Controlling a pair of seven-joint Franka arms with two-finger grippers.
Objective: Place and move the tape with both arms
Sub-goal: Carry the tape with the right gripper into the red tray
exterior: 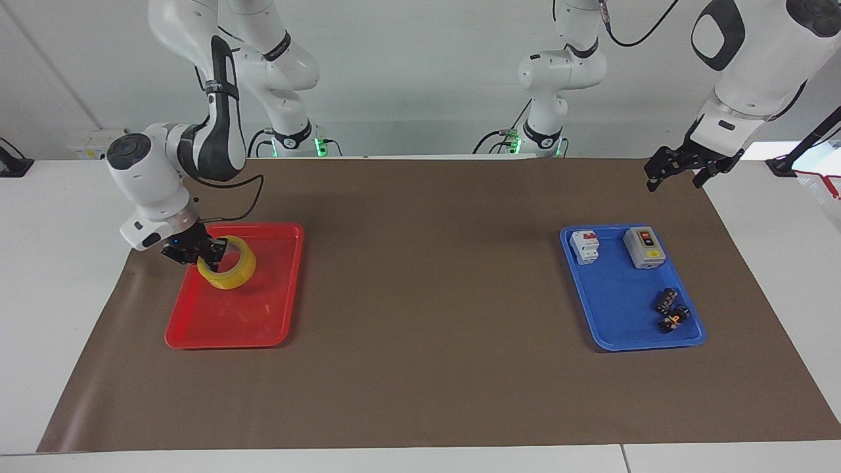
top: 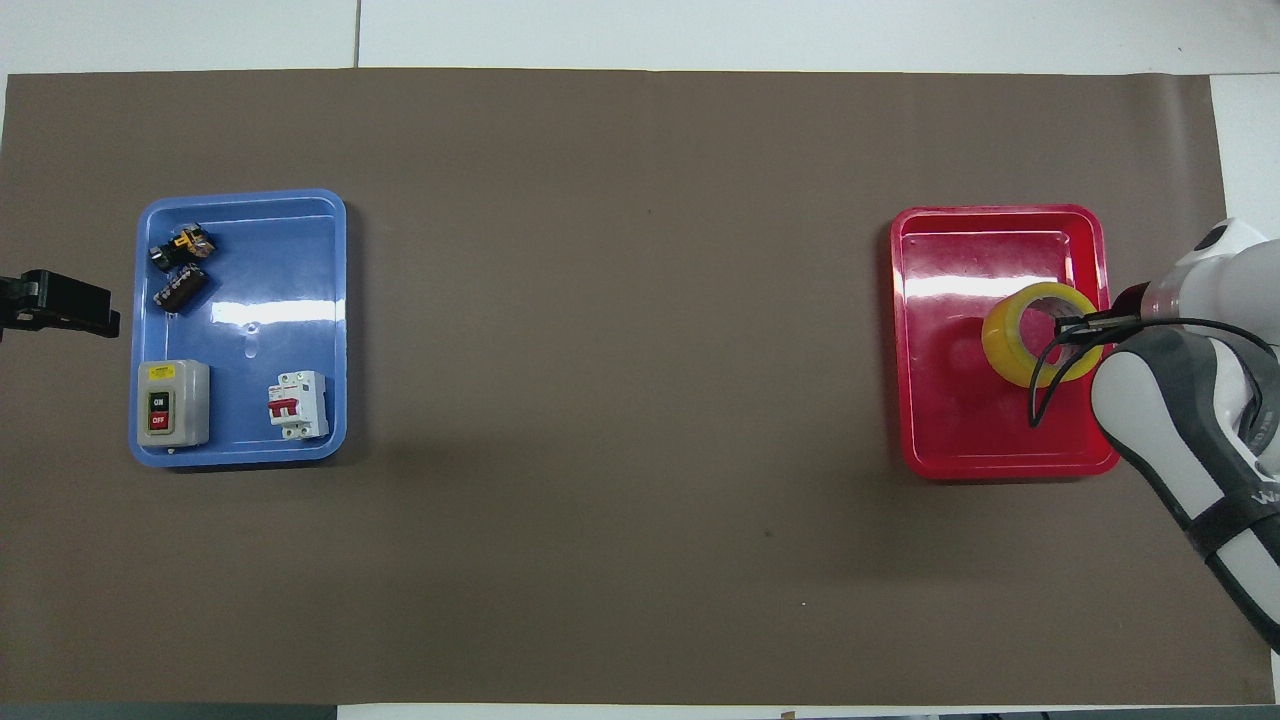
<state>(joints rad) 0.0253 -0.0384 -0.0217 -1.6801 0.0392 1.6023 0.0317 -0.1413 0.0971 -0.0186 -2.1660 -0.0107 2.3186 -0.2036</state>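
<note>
Low over the red tray [exterior: 263,325], the tape [exterior: 228,271] is gripped by its rim in the closed right claw [exterior: 197,250] — apparently so it can be set down inside — while the left claw [exterior: 680,169], fingers spread and empty, is kept waiting above the table's end.

Right arm comes down from its base with the elbow bent, wrist turned so the right gripper [exterior: 209,253] points almost straight down. Its fingers are pinched together on the wall of the tape [exterior: 227,263], one inside the ring, one outside. Left arm is just waiting, forearm slanting down, left gripper [exterior: 677,172] hanging up in the air with its fingers spread apart and nothing between them.
</note>
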